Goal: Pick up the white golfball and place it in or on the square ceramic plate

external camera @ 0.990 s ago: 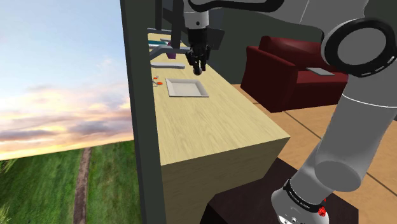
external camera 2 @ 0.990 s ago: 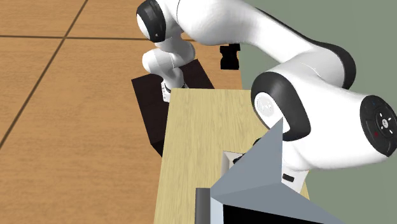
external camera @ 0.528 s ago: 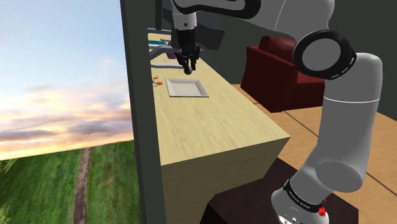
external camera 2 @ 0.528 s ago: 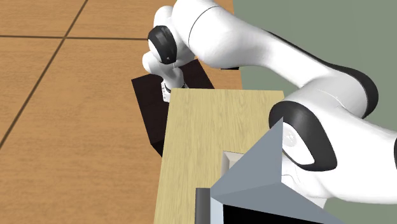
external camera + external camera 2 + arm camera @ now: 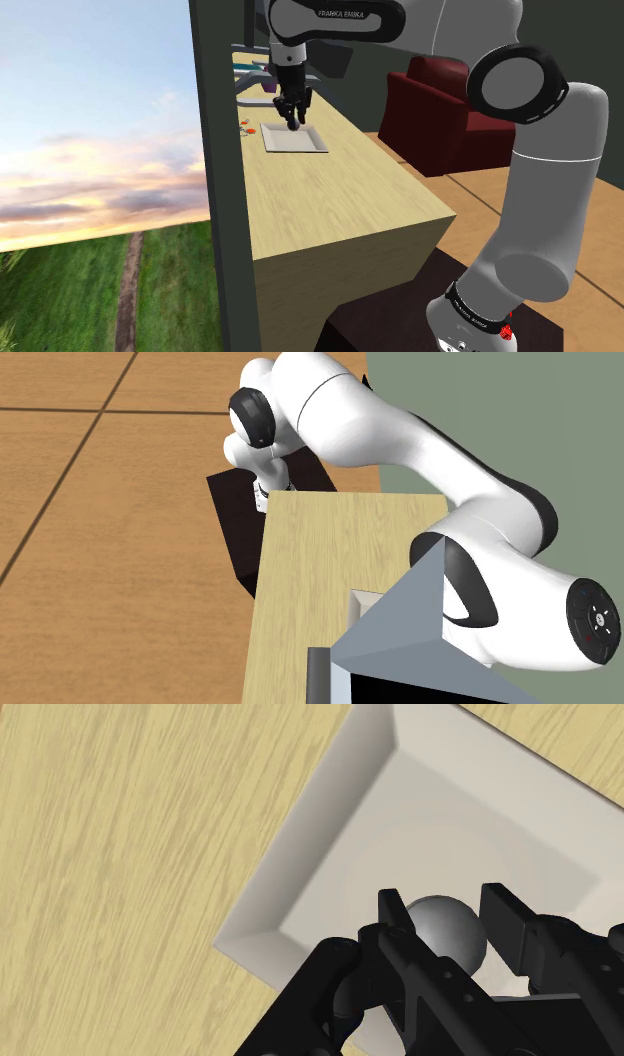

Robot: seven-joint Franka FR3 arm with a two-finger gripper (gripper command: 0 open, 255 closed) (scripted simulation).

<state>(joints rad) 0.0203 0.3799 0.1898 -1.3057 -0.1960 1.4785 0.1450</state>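
ball (image 5: 448, 932): white, round, no long axis or heading to read | where: between the fingers, low over the square plate (image 5: 335, 829) on the table (image 5: 330, 215) | pincer (image 5: 293, 118): clenched on the ball, pointing straight down | arm (image 5: 540, 180): rises from the stand (image 5: 232, 527), elbow high, forearm level across the table

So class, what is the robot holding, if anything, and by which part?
The white ball, clasped across its sides between the jaws, over the plate.
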